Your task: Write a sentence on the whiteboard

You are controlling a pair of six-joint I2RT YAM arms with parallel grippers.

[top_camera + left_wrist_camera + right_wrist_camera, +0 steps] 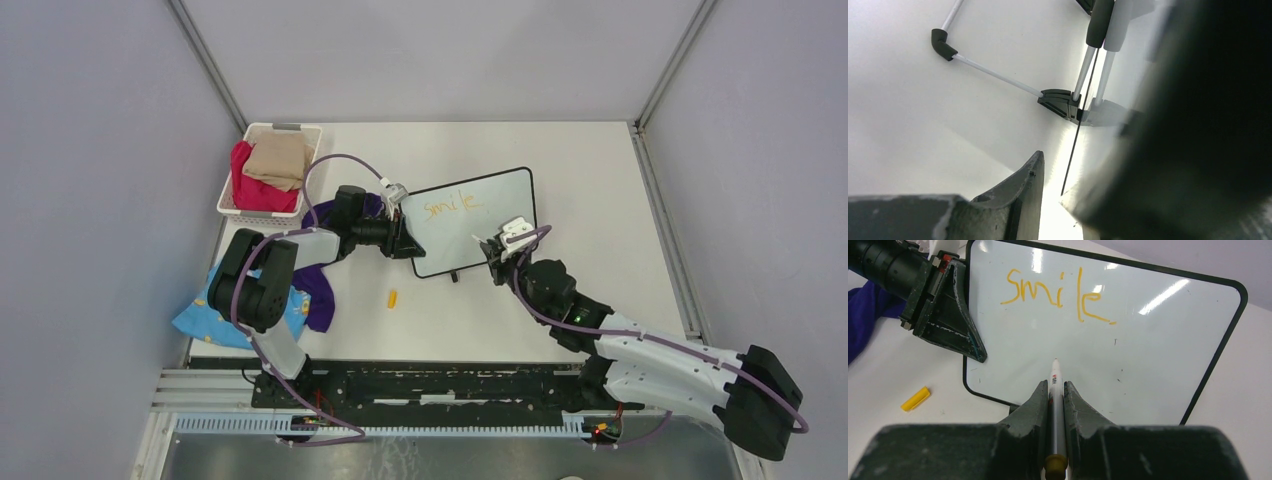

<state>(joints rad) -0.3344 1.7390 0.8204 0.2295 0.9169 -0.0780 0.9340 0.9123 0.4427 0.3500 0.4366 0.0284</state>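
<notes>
The whiteboard (480, 240) lies tilted on the table, with a black frame and rounded corners. One orange word, "smile" (452, 206), is written near its top and also shows in the right wrist view (1058, 290). No second line shows. My left gripper (405, 238) is partly open around the board's left edge. In the left wrist view the thin board edge (1074, 155) runs between its fingers (1023, 190). My right gripper (1053, 390) is shut on a white marker (1055, 377). The marker's tip points at the blank board (1128, 365) below the word.
A yellow marker cap (392, 297) lies on the table near the board's lower left, and also shows in the right wrist view (915, 398). A white basket (262, 132) of clothes stands at the back left. Purple cloth (320, 290) and blue patterned cloth (200, 318) lie under the left arm.
</notes>
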